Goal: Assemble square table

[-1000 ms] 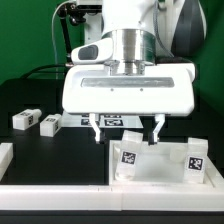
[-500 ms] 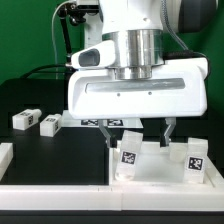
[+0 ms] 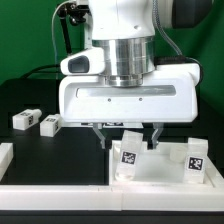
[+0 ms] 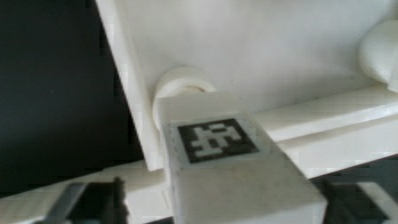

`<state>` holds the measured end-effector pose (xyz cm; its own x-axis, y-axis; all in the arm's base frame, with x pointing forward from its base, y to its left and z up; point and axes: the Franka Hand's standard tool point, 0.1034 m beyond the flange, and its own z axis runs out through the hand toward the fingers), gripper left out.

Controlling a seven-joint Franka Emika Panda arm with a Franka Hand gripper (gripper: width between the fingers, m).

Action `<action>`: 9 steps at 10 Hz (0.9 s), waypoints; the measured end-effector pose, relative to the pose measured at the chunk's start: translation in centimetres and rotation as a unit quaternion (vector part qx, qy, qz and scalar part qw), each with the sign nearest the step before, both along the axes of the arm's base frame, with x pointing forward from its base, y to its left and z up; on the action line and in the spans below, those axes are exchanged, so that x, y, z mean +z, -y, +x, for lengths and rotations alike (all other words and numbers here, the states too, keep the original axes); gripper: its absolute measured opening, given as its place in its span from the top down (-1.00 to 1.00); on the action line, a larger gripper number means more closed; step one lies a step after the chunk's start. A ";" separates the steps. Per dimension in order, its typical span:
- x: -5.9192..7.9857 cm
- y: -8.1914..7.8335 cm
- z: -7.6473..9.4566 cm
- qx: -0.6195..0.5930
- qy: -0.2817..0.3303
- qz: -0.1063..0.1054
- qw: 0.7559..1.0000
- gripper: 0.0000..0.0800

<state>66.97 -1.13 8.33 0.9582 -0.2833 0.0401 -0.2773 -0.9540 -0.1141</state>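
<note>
1. Since half a second earlier, the claw (image 3: 129, 140) had turned but barely shifted, while the table (image 3: 160, 172) had stayed where it was.
2. Exterior view: the table was a white slab lying low toward the exterior view's right. It carried two raised parts with black-and-white tags, the near block (image 3: 128, 155) and a far block (image 3: 194, 158). Two small leg blocks (image 3: 25, 118) lay on the black surface, well apart from it toward the exterior view's left.
3. The arm hung straight down with its fingers (image 3: 103, 136) pointing at the slab.
4. The claw was released, with one finger on each side of the near block and a gap showing on both sides.
5. Wrist view: the table (image 4: 267, 60) showed a raised rim and a round socket (image 4: 183, 85) just beside the near block (image 4: 217, 140).
6. The claw (image 4: 222, 200) was spread, and its dark fingers (image 4: 89, 200) flanked that block without clearly touching it.
</note>
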 end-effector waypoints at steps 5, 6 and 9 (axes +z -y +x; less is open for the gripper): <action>-0.2 0.2 0.0 -0.180 -0.012 0.011 0.983 0.27; -0.2 0.3 0.1 -0.246 -0.002 0.015 0.969 0.27; -0.2 0.7 -0.1 -0.446 -0.025 0.055 0.893 0.27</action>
